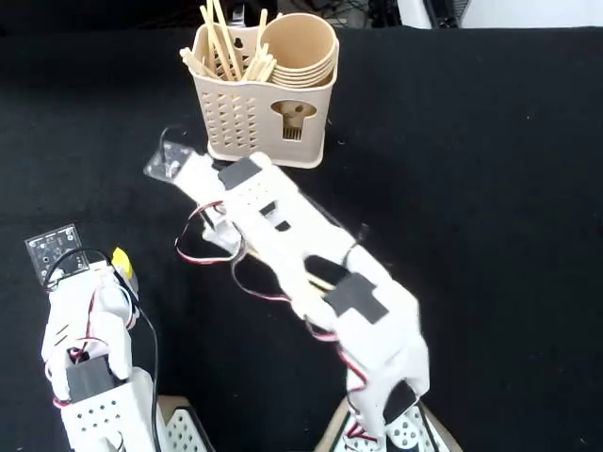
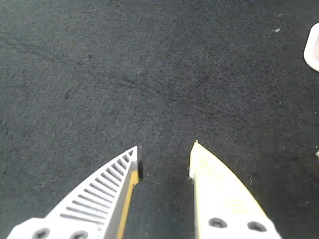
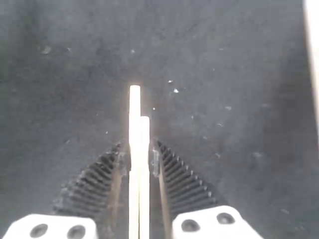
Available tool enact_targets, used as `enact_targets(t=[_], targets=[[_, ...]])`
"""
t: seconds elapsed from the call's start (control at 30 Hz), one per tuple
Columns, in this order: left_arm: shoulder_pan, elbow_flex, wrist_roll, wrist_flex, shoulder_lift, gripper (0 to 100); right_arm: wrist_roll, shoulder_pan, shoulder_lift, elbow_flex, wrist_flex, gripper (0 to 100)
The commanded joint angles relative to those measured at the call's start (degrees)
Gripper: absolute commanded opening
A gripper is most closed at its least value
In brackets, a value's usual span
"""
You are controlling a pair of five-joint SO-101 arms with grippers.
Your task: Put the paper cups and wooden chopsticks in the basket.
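My right gripper [image 3: 138,147] pinches two chopsticks [image 3: 135,107] tight. The basket [image 1: 247,118] stands at the table's [image 1: 490,188] far edge, cups [image 1: 301,56] already in it. I think the sticks go up over its rim next. My left gripper [image 2: 164,149] is spread apart, holding nothing.

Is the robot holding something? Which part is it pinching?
The right claw pinches two wooden chopsticks near one end, their tips poking out past it. The left claw is open and holds nothing.
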Motion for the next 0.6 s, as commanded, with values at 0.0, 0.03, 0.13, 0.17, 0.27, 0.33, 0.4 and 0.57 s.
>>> enact_targets(t=[0.0,0.03,0.13,0.17,0.27,0.33,0.4,0.57], targets=[[0.6,0.7,-0.4,0.1,-0.5,18,0.3,-0.2,-12.4,0.5,0.7,1.1],[0.6,0.7,-0.4,0.1,-0.5,18,0.3,-0.1,-14.7,0.7,0.7,1.1],[0.6,0.7,-0.4,0.1,-0.5,18,0.0,-0.1,-21.1,1.1,0.7,1.1],[0.6,0.7,-0.4,0.1,-0.5,18,0.0,-0.3,-23.1,0.9,0.7,1.1],[0.6,0.7,-0.4,0.1,-0.5,18,0.0,-0.4,-29.1,-1.3,0.6,1.1],[0.6,0.7,-0.4,0.1,-0.5,18,-0.1,-0.2,-32.5,-4.3,0.6,1.1],[0.6,0.7,-0.4,0.1,-0.5,18,-0.1,-0.1,-34.8,-8.2,0.5,1.1],[0.6,0.7,-0.4,0.1,-0.5,18,-0.1,-0.1,-35.3,-14.3,-7.8,1.1]])
